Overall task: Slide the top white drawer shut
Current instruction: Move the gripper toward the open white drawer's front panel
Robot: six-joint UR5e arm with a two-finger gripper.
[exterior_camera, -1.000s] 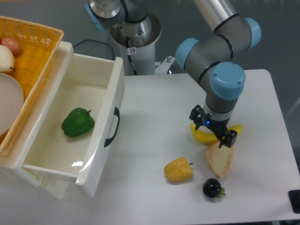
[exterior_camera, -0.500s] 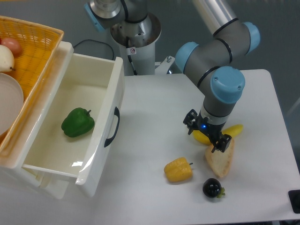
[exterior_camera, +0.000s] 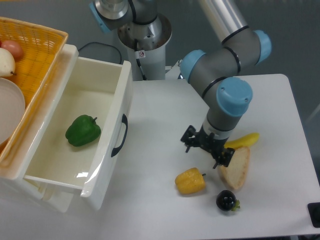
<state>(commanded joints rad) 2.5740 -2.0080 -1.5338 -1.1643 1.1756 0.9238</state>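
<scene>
The top white drawer stands pulled far out of the cabinet at the left, its black curved handle facing the table. A green pepper lies inside it. My gripper hangs open and empty above the table, well to the right of the handle and just above a yellow pepper. The lower drawer is hidden under the top one.
A bread slice, a banana and a dark fruit lie right of and below the gripper. An orange woven basket with food sits on the cabinet top at the far left. The arm's base stands behind.
The gripper has moved left and slightly down, off the banana and bread and toward the drawer. The drawer and the food have not moved.
</scene>
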